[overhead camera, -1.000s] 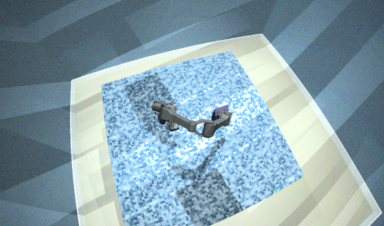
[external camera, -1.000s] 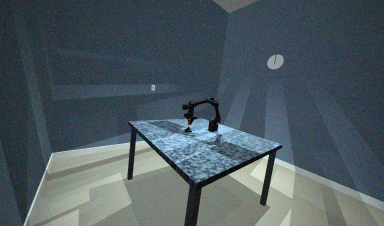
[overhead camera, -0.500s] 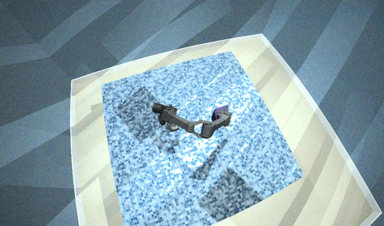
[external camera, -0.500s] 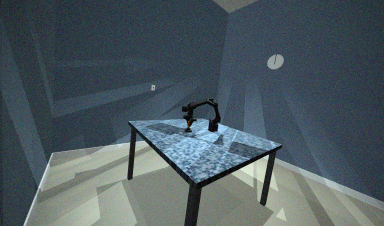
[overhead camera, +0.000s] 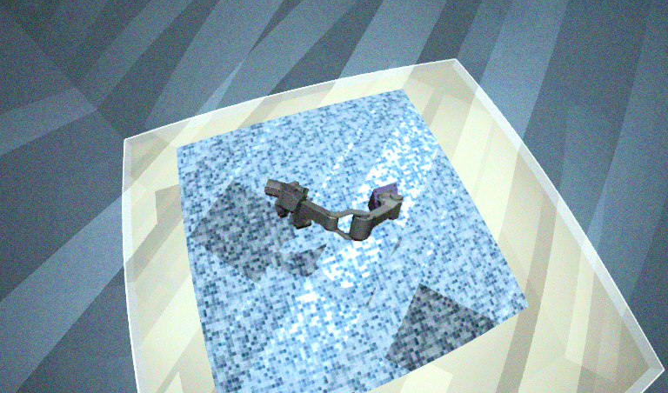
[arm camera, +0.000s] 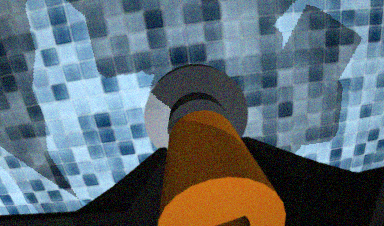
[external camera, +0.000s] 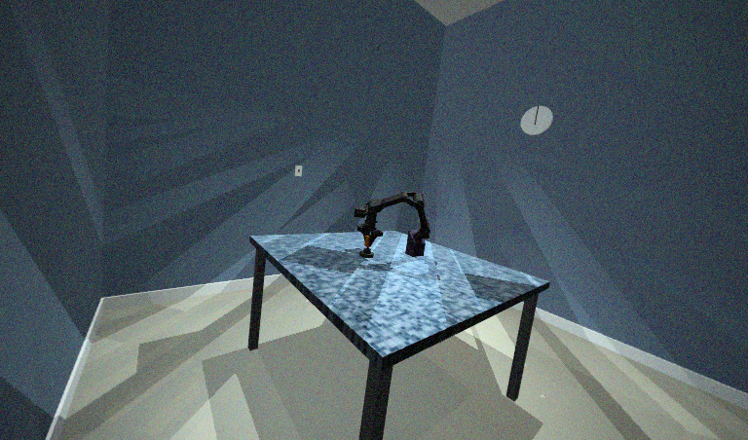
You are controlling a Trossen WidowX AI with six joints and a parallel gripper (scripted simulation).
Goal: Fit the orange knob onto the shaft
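Observation:
The orange knob (external camera: 367, 238) (arm camera: 205, 151) is held upright between the fingers of my gripper (external camera: 368, 236) (arm camera: 204, 150), which is shut on it. The round grey pedestal (external camera: 366, 254) (arm camera: 234, 96) stands on the table directly below the knob. In the wrist view the knob's lower end overlaps the pedestal's raised middle and hides the shaft. The knob's lower end is close above the pedestal; whether the shaft's tip is inside the hole cannot be told. The shaft's flat side is hidden. In the top view the arm hides the knob and the pedestal.
The arm's purple-sided base (overhead camera: 385, 192) (external camera: 415, 245) stands on the blue speckled table (overhead camera: 320, 339) (external camera: 386, 325), to the right of the pedestal in the exterior view. The arm arches over from it. Dark shadow patches lie across the table top.

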